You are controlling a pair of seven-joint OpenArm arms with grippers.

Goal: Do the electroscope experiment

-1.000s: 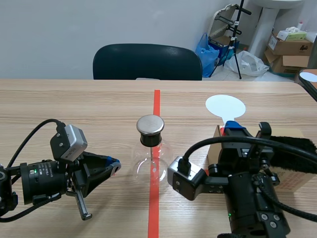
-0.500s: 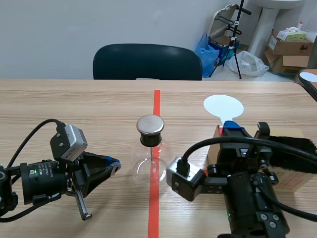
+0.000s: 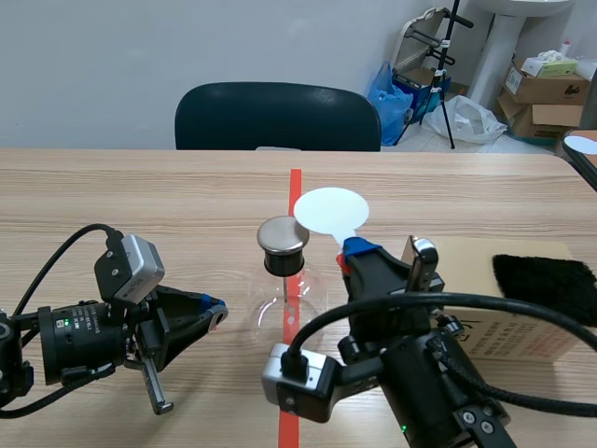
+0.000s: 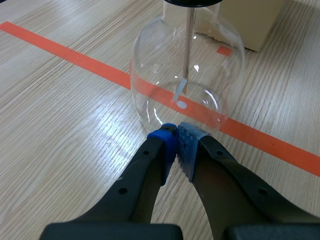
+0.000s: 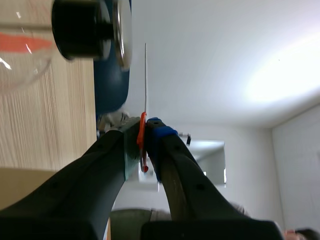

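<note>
**Disc beside the cap, glass at risk**

The chief danger, as we judge it, is a knock. The right arm's fingers (image 5: 172, 160) hold a white disc (image 3: 328, 209) by its thin orange handle (image 5: 142, 125), just beside the metal cap (image 3: 283, 235) of the electroscope (image 3: 280, 308). The electroscope stands on the orange tape line (image 3: 296, 187) in the middle of the tabletop (image 3: 140, 205). If the disc comes in too hard or too low, it can shove the cap sideways and tip or slide the glass flask. The right arm's bulk and cable also sit close to the flask on that side. A rough touch could also disturb the foil leaf (image 4: 181, 89), which hangs on a slender rod inside. The handle is thin, so the disc may twist in the grip.

The right arm's fingers are clamped on the handle, nearly together, with nothing else between them. The right wrist view shows a narrow gap between disc and cap, so we take them as apart. The left arm's fingers (image 4: 150, 165) are pressed together on nothing, with their tips at the foot of the flask. We cannot tell whether they touch the glass.
</note>
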